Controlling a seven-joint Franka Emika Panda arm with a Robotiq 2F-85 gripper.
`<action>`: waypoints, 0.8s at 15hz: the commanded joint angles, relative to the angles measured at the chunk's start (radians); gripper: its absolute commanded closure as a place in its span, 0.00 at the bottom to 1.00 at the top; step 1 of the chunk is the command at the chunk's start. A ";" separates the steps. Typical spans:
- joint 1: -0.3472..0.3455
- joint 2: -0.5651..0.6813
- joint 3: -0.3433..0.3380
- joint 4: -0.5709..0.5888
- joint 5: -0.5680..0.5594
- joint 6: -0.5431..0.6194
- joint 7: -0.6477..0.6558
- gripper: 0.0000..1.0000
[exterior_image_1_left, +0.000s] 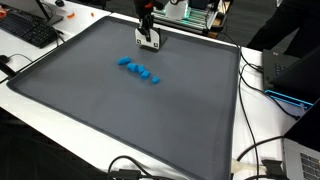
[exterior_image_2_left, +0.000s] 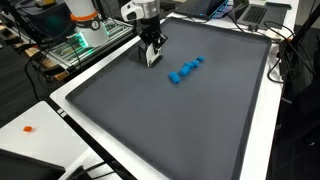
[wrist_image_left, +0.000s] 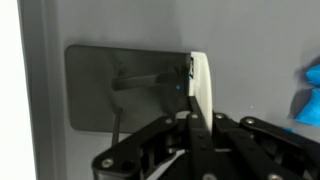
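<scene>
The fingers are clamped tight on a thin white flat piece, which stands on edge between them. It is pinched only along its lower part in the wrist view. In an exterior view the piece hangs low over the far side of the dark grey rubbery mat that covers most of the white tabletop. A short crooked row of small bright blue pieces lies just nearer, apart from it.

With so narrow a hold, my worry is that the white piece could swivel or slide out. A push down against the mat could lever it sideways (thin stiff things tend to do that). A careless sweep toward the near side could also knock the blue pieces and scatter their row. The black cables along the right edge of the tabletop could snag the arm if it swung wide.

I cannot make out whether the white piece is touching the mat or hovering just above it. Both exterior views are too small to show a gap, and the wrist view gives only a dark rectangular plate beside it. What the piece is made of is unclear. The blue pieces are cut off at the right edge of the wrist view, and their exact shapes and number are hard to tell. The black keyboard at the far left is only partly in frame.
</scene>
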 joint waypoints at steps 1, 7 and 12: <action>-0.009 0.010 0.008 -0.020 -0.004 0.046 0.024 0.99; -0.007 0.034 0.007 -0.018 0.003 0.063 0.020 0.99; -0.012 0.017 0.006 -0.022 0.025 0.027 -0.016 0.64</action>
